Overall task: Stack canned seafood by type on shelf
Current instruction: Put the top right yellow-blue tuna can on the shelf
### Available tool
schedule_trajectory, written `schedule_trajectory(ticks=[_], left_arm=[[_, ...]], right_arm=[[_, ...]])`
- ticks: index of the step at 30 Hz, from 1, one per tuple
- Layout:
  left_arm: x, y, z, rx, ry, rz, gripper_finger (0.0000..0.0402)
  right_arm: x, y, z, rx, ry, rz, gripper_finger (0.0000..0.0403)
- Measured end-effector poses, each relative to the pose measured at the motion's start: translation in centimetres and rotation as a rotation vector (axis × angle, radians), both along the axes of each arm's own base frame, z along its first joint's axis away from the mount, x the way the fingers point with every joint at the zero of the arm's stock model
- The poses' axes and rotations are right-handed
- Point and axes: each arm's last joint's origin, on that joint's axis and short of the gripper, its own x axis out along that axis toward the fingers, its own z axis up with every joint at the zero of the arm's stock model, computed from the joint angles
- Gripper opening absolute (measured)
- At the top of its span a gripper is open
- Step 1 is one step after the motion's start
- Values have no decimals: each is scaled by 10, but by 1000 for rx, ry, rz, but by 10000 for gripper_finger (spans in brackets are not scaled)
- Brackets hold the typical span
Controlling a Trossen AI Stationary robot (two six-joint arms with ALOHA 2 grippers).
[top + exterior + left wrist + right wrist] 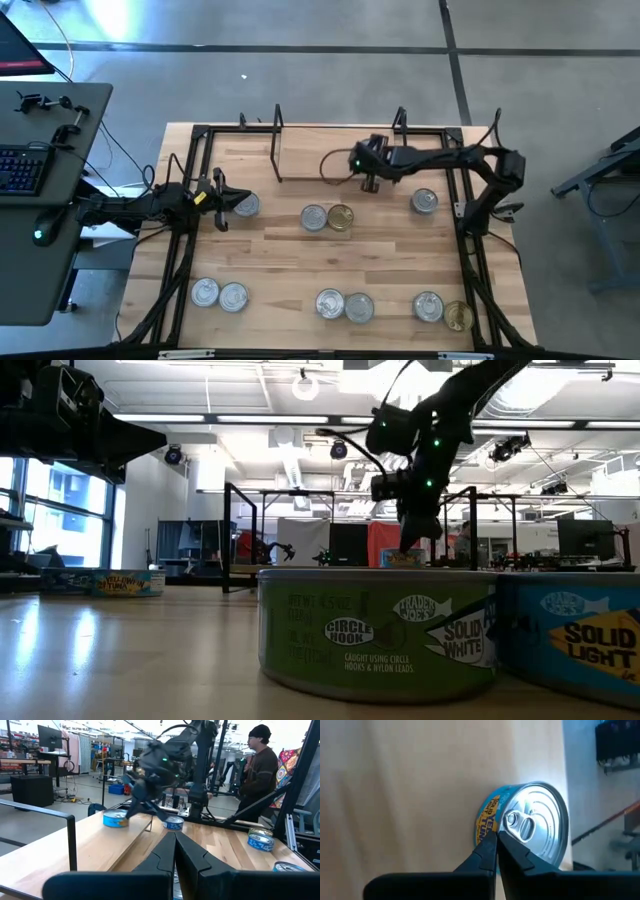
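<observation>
Hovering over the shelf (335,155) at the tabletop's (280,255) far side, the right end effector (369,184) has its fingers pressed together, gripping nothing; its wrist view shows a blue-and-yellow tin (532,825) lying flat just past the fingertips, silver lid up, so no long axis matters; other tins (326,217) sit nearer the front, apart from it; the left end effector (217,200), also closed and empty, waits beside a silver-lidded tin (244,205) at the left edge.
</observation>
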Motion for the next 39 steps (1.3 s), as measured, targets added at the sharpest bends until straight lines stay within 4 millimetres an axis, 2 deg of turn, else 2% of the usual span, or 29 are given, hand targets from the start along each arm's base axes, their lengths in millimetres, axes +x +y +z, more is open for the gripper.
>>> schedule_trajectory(ticks=[4, 8, 21, 24, 33, 39], left_arm=[[0, 0, 0, 0, 0, 0, 0], [0, 0, 0, 0, 0, 0, 0], [0, 0, 0, 0, 0, 0, 0], [0, 0, 0, 0, 0, 0, 0], [0, 0, 0, 0, 0, 0, 0], [0, 0, 0, 0, 0, 0, 0]], right_arm=[[-8, -17, 0, -3, 11, -43, 0], [-12, -26, 0, -2, 13, -72, 0], [-16, -28, 0, -20, 34, -117, 3], [-16, -28, 0, -24, 20, -137, 25], [-14, -30, 3, -106, 21, -166, 136], [-9, -20, 6, -78, -33, -163, 157]])
